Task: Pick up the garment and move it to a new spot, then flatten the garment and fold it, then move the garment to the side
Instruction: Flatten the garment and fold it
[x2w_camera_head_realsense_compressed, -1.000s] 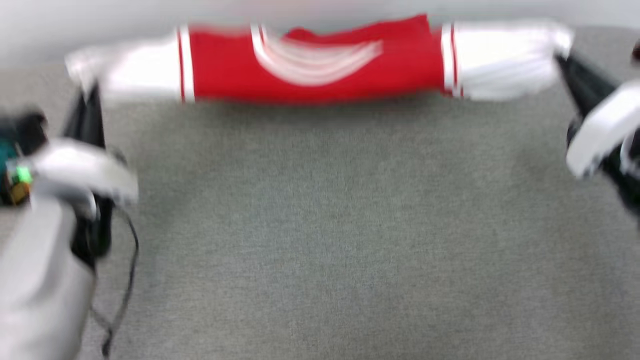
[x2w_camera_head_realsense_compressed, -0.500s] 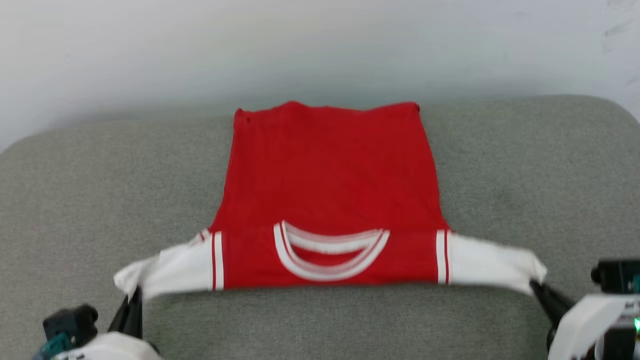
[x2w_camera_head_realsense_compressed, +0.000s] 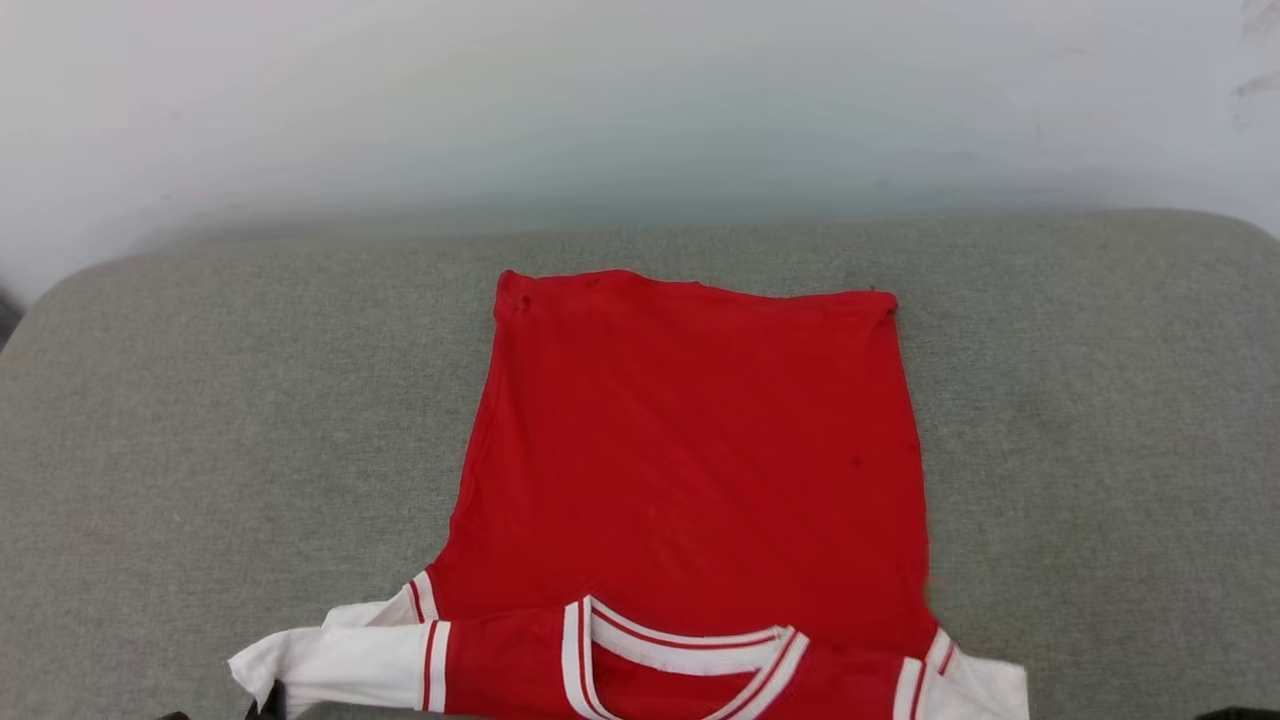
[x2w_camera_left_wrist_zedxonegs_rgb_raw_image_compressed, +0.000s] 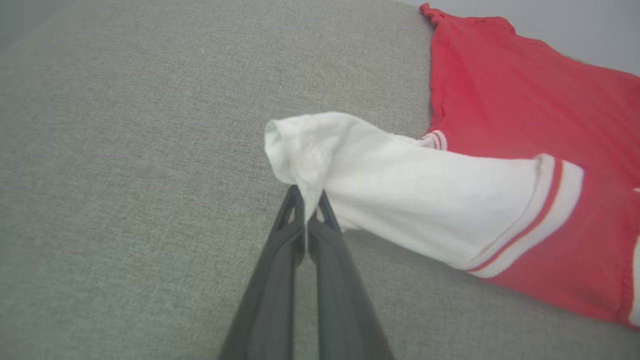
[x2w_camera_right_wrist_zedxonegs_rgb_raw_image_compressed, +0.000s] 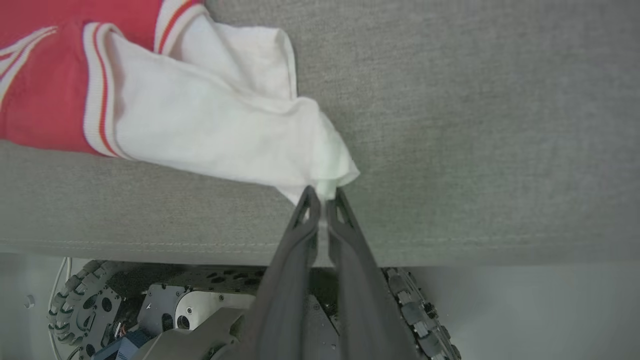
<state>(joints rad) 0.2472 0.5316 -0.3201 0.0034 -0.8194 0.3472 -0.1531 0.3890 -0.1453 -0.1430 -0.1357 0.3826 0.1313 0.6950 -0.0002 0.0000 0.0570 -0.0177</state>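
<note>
L gripper (x2w_camera_left_wrist_zedxonegs_rgb_raw_image_compressed: 306, 200): jaws pressed together on the tip of the white L sleeve (x2w_camera_left_wrist_zedxonegs_rgb_raw_image_compressed: 400, 190); sleeve end raised off the grey cushion (x2w_camera_left_wrist_zedxonegs_rgb_raw_image_compressed: 125, 175), pulled taut.
Garment (x2w_camera_head_realsense_compressed: 690, 450): red body flat mid-cushion, hem at far end, collar (x2w_camera_head_realsense_compressed: 680, 645) at near edge.
Long axis: hem-to-collar, runs straight away from robot; sleeve-to-sleeve line crosses it, L to R along near edge.
R sleeve (x2w_camera_right_wrist_zedxonegs_rgb_raw_image_compressed: 210, 125): white, bunched, sagging onto cushion nr its front edge.
R gripper (x2w_camera_right_wrist_zedxonegs_rgb_raw_image_compressed: 324, 196): jaws all but together, just a sliver of sleeve corner betw the tips; grip looks thin.
Key relation: garment sits betw the two grippers, body stretching away from both; each arm equally near its own sleeve.
Step (judged): flattening; shoulder band needs laying down w/ even outward pull. R side likeliest to slip.
</note>
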